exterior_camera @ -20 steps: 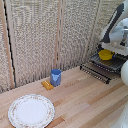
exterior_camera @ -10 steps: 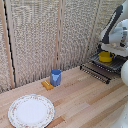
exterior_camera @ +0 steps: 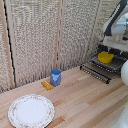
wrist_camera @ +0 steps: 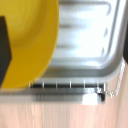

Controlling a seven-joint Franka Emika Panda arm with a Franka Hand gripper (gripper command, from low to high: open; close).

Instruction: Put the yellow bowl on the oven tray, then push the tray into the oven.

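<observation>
Oven (exterior_camera: pixel 118 50): seen only in part at the exterior view's far right.
Baking sheet (exterior_camera: pixel 100 67): drawn out toward the table; not yet pushed in.
Yellow dish (exterior_camera: pixel 105 57): judged already set on the sheet.
Grabber (exterior_camera: pixel 116 46): poised above the dish; jaws open; whether they are still moving cannot be told.
Remaining: rim grip, slide, release.

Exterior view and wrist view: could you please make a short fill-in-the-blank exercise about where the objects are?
1. The yellow bowl sits on the dark ____, under the gripper.
2. The cup standing on the wooden table has the colour ____.
3. The small orange object lies right beside the ____.
4. The white plate with the floral rim holds ____.

Missing words: tray; blue; cup; nothing
</observation>
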